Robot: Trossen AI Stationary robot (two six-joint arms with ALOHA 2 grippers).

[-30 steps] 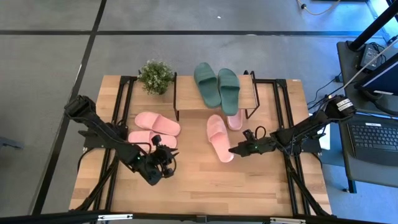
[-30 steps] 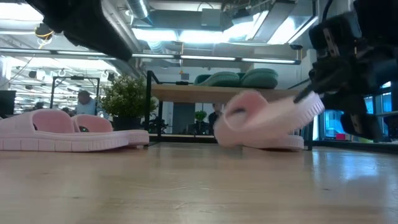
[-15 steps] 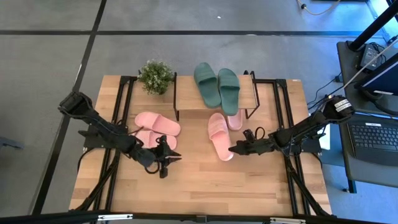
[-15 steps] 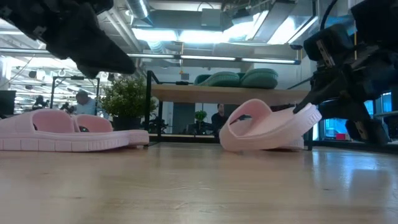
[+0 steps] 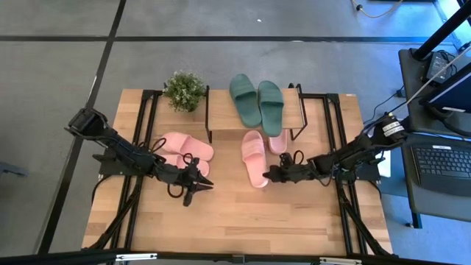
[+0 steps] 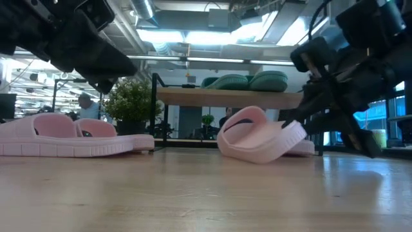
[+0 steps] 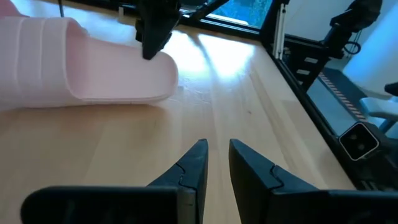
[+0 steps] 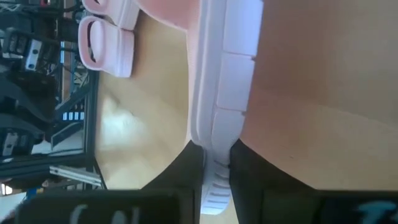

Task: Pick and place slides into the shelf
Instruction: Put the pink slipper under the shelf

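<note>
Since the pink slide [image 5: 254, 156] is lying with its long axis pointing toward the shelf [image 5: 254, 118], toe just beside the shelf's front edge, we are gripping its heel rim with the right gripper [image 5: 273, 174], fingers clamped on it. We are keeping the left gripper [image 5: 200, 182] nearly closed and empty, near the pink pair [image 5: 184, 149].
</note>
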